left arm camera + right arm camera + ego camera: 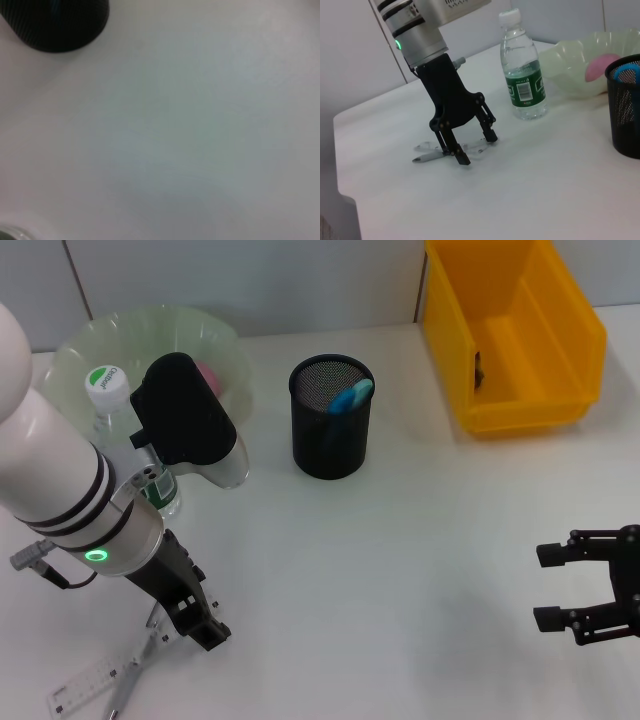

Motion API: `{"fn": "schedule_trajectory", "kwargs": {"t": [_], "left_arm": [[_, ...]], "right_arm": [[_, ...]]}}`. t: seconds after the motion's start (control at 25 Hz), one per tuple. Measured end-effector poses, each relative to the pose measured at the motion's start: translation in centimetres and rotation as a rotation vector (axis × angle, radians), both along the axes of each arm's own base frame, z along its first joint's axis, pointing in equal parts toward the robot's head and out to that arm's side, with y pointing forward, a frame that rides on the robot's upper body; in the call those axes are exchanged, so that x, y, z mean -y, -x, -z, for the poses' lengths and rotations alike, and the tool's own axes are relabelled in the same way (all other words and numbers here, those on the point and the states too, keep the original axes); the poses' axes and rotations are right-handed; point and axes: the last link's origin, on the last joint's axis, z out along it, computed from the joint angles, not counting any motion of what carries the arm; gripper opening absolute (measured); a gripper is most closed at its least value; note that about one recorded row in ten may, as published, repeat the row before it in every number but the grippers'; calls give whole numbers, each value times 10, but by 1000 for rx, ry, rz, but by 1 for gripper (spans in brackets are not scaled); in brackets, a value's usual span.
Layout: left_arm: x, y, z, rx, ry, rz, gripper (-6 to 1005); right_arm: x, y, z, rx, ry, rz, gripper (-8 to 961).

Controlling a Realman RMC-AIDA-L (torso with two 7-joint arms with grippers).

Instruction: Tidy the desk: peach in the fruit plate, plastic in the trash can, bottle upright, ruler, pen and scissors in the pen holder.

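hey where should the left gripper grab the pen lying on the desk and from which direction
Probably around the middle of the barrel, coming straight down from above. The pen lies flat on the desk across the clear ruler, so only a top-down pinch across its thin width fits. The left gripper is open, straddling it. The right gripper hovers far off.

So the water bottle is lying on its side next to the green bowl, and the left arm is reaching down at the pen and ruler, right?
Not quite: the bottle stands upright, as the right wrist view shows. The rest holds: it is beside the bowl, and the left end effector is down at the pen and ruler.
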Motion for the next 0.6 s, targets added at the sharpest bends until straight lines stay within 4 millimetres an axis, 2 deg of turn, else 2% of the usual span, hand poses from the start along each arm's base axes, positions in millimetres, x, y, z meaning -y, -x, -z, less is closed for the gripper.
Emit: {"fn": "schedule_trajectory", "kwargs": {"t": [0.6], "left_arm": [[0, 6, 2, -11, 8, -18, 745]], "right_arm": [[0, 0, 1, -2, 1, 0, 834]]}}
